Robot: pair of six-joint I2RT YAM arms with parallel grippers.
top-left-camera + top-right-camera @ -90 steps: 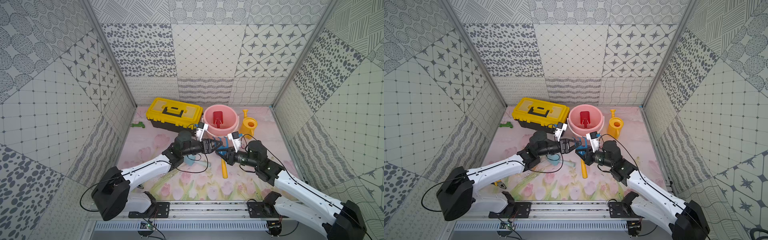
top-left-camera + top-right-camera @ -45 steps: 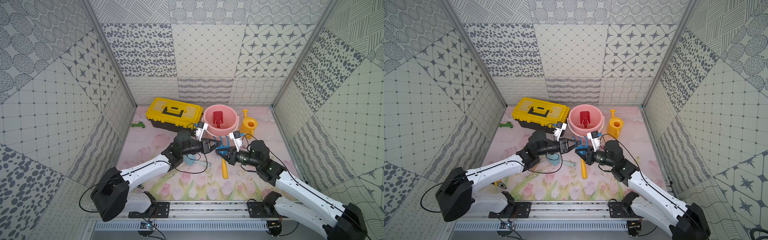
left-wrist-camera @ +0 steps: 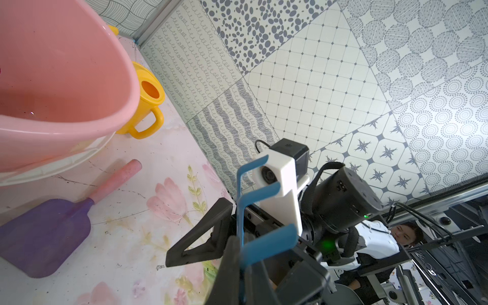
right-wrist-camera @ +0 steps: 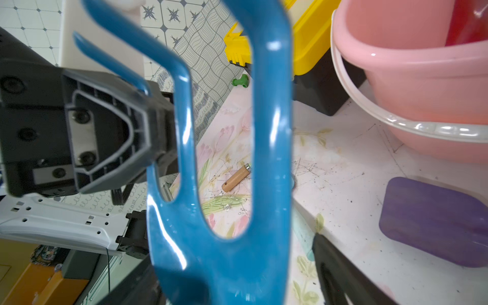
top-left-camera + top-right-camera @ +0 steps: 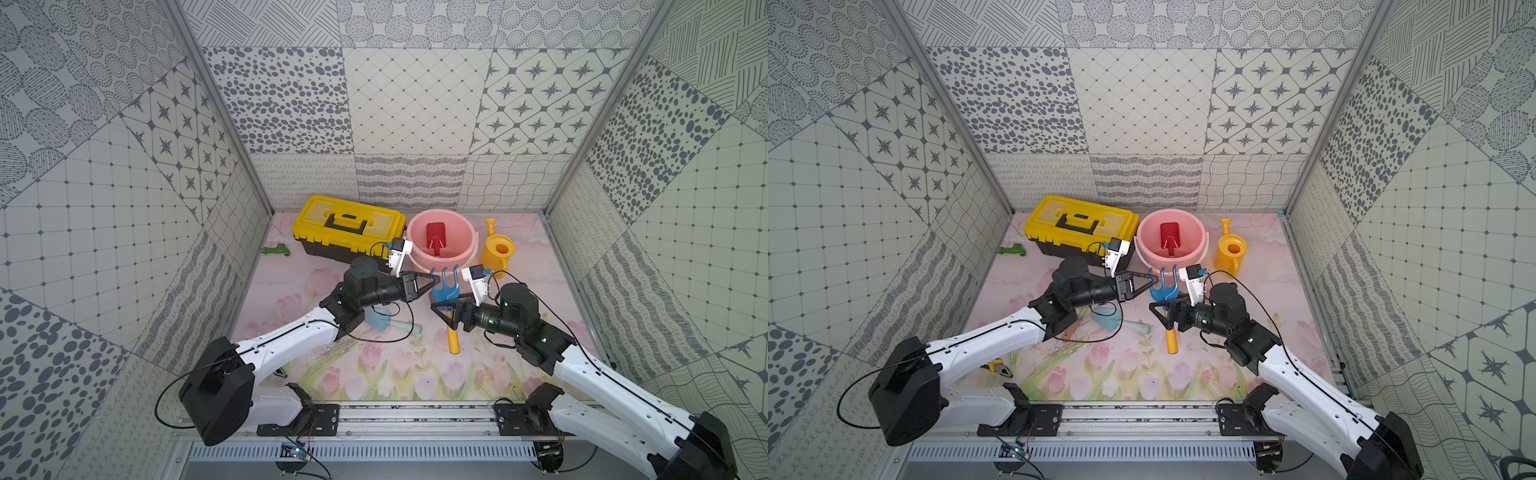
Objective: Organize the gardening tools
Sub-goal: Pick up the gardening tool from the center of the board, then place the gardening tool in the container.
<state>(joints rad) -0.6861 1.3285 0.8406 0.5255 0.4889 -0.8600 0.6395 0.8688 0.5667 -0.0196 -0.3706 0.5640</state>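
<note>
The blue three-prong fork (image 5: 444, 289) with its yellow handle (image 5: 454, 343) hangs above the mat in front of the pink bucket (image 5: 465, 257). My left gripper (image 5: 434, 281) is shut on the fork's outer prong (image 3: 239, 211). My right gripper (image 5: 451, 309) stands open around the fork's neck, and one of its fingers (image 4: 343, 277) is clear of the blue head (image 4: 224, 184). The red spade (image 5: 435, 241) lies in the bucket. On the mat lie the light-blue trowel (image 5: 382, 322), the purple scoop (image 3: 45, 235) and, by the left wall, the green hose nozzle. The yellow watering can (image 5: 498, 253) stands right of the bucket.
A yellow-lidded black toolbox (image 5: 349, 226) stands at the back, left of the bucket. Yellow-and-black pliers (image 5: 996, 368) lie beside the left arm near the front. A wooden-handled tool lies on the mat under the left arm. Patterned walls enclose three sides.
My left gripper has closed on the fork's prong. My right gripper, which held the fork, has opened. The fork has barely moved.
</note>
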